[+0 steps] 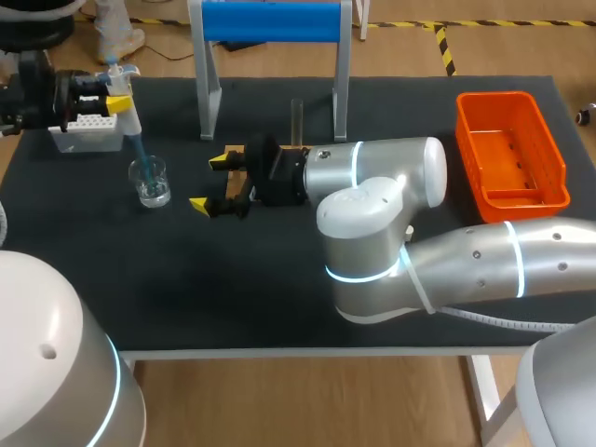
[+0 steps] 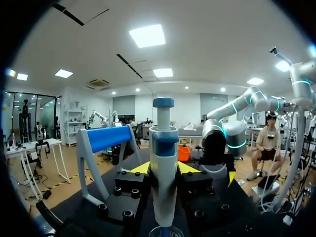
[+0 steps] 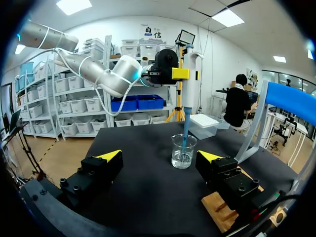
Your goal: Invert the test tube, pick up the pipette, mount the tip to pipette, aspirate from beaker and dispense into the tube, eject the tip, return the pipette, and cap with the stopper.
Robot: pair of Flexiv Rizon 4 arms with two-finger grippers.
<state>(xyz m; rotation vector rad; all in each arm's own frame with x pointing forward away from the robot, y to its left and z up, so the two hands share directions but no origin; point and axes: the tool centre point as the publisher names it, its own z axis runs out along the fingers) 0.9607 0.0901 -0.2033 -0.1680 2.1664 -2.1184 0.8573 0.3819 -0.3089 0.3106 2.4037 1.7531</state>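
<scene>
– left gripper (image 1: 115, 101) from overhead: what has it got, and why there?
– it's clamped on the white-and-blue pipette (image 1: 130, 119), held upright so its blue tip (image 1: 137, 149) dips into the small clear glass beaker (image 1: 149, 181). that looks like aspirating. the right gripper (image 1: 209, 182) is spread wide and holds nothing, over the wooden block (image 1: 235, 150). the clear test tube (image 1: 297, 119) stands upright behind it.
– anything in the way?
– the white tip box (image 1: 86, 132) is near the beaker and the blue-barred stand (image 1: 270, 22) is near the tube. the orange basket (image 1: 510, 154) is well apart.
– left wrist view?
– both fingers press the pipette (image 2: 163, 163), with the beaker rim (image 2: 165, 231) right under it.
– right wrist view?
– the fingers are apart and empty. the beaker (image 3: 183, 151) is ahead of them and the pipette (image 3: 189, 84) stands in it. my guess: the right arm may crowd the way to the tube.
</scene>
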